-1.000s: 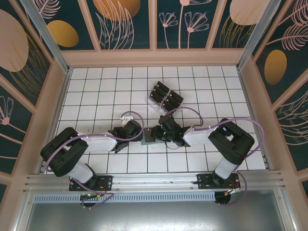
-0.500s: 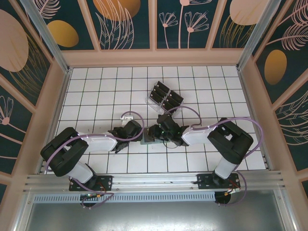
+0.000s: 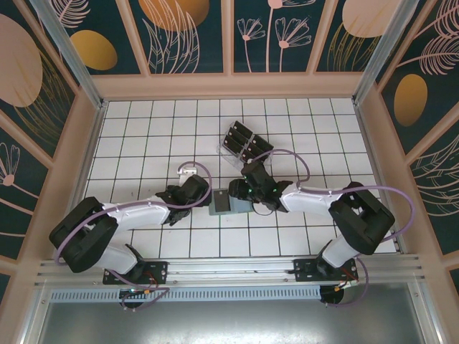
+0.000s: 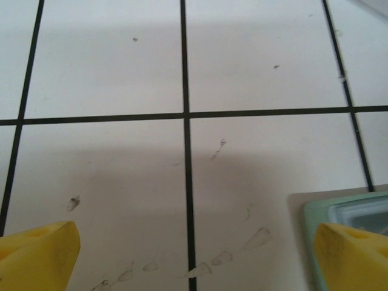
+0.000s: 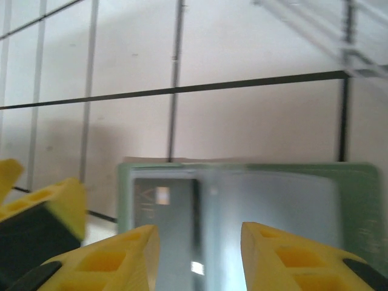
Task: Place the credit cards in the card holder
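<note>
The grey-green card holder (image 3: 221, 203) lies flat on the tiles between both arms. A black credit card (image 5: 162, 206) sits inside it under a clear pocket. My right gripper (image 5: 197, 257) hovers open just above the holder (image 5: 357, 200), and nothing is between its yellow fingers. My left gripper (image 4: 194, 260) is spread wide over bare tile. Its right finger (image 4: 354, 254) is at the holder's corner (image 4: 315, 209). From above, the left gripper (image 3: 204, 195) is at the holder's left edge and the right gripper (image 3: 237, 195) at its right side. More credit cards (image 3: 247, 140) stand in a clear rack.
The clear slotted rack (image 3: 226, 151) stands about two tiles behind the holder, and it is a blur at the upper right of the right wrist view (image 5: 339, 36). The left gripper's yellow finger (image 5: 45, 206) shows beside the holder. Wooden walls ring the tiled floor (image 3: 143, 136).
My right gripper has opened and drawn back to the right, uncovering the holder with the card in it. The right elbow swung outward. The left gripper stayed open beside the holder.
</note>
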